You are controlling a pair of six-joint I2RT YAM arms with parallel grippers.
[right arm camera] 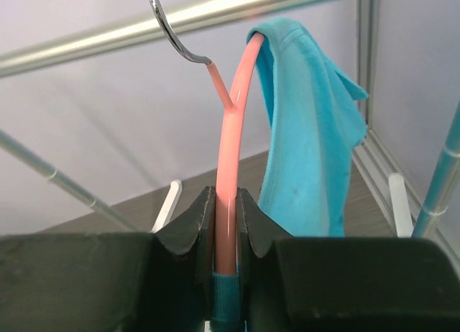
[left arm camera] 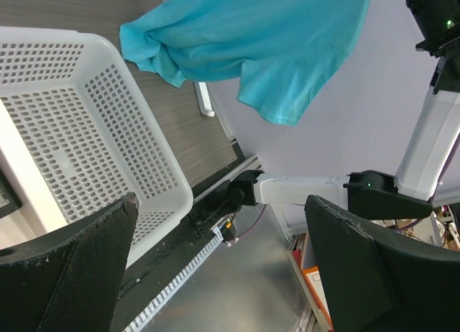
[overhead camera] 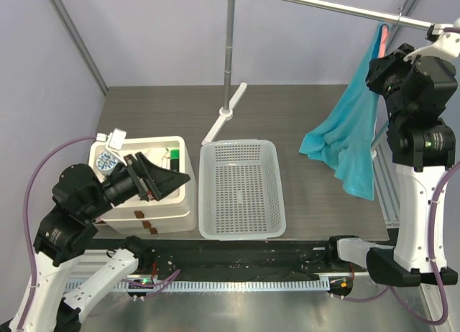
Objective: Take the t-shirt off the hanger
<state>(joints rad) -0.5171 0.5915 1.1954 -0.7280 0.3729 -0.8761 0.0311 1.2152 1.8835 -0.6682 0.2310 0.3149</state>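
The salmon-pink hanger hangs by its silver hook from the grey rail at the back right. My right gripper is shut on the hanger's pink bar, with a strip of turquoise cloth in the jaws just below it. The turquoise t-shirt is draped over one arm of the hanger and hangs down bunched to the left of my right arm; it also shows in the right wrist view and in the left wrist view. My left gripper stands open and holds nothing, at the left over the white box.
A white perforated basket sits in the middle near the front edge. A white open-topped box stands to its left under my left arm. The rail's upright pole and white foot stand behind the basket.
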